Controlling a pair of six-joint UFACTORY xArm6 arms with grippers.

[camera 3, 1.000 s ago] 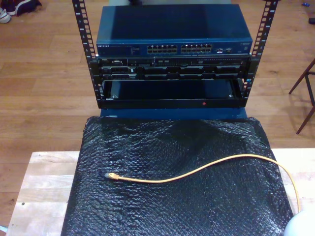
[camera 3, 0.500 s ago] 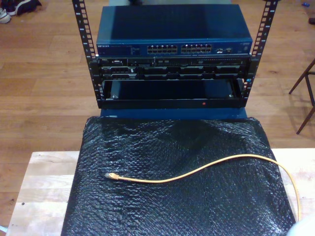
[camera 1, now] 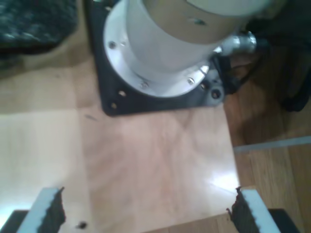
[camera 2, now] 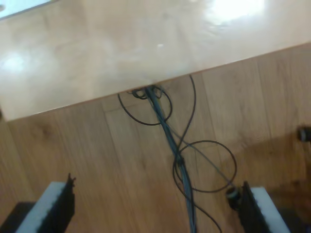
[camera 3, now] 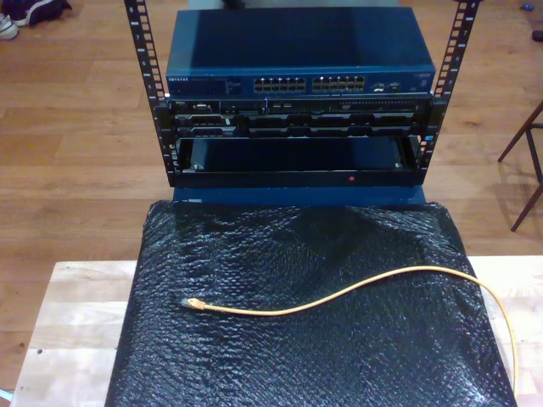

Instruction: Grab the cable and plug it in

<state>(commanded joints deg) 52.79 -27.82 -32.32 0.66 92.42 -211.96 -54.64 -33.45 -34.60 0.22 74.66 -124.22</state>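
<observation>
White "NETGEAR"-like brand txt, too blurry to confirm, on blue switch (camera 3: pixel 300 51) front, exterior view's left.

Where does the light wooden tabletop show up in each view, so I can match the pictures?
Exterior view: the tabletop pokes out on both sides of the black sheet under the cable.
First wrist view: the pale board carrying the white arm base.
Second wrist view: the pale slab beyond the black floor cables.
Shared landmark: the brown plank floor beside it everywhere.
</observation>
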